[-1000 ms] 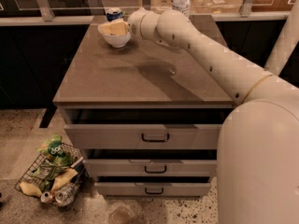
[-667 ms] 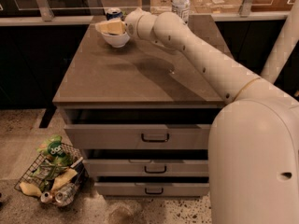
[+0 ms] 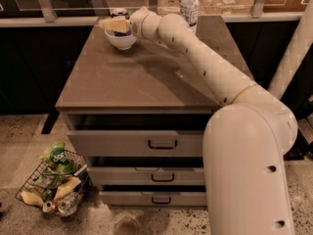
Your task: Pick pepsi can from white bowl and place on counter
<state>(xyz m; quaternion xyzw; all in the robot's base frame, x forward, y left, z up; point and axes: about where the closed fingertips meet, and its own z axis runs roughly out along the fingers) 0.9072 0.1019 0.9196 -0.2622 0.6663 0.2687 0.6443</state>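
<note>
The white bowl (image 3: 121, 41) stands at the back left of the grey-brown counter (image 3: 127, 77). The pepsi can (image 3: 120, 13) sits in it; only its silver top and a strip of blue show behind my gripper. My gripper (image 3: 114, 24) reaches in from the right on the long white arm (image 3: 195, 48). It hovers right over the bowl's rim, in front of the can and at its height. Most of the can's body is hidden by the gripper.
A tall clear plastic bottle (image 3: 189, 5) stands at the back of the counter, just behind my arm. Three drawers (image 3: 161, 143) are below the top. A wire basket (image 3: 51, 182) of wrappers and crushed cans sits on the floor at left. A glass rail runs behind the counter.
The arm has stretched a little further left and back, and the gripper has shifted slightly left over the bowl. The bowl and can have not moved.
</note>
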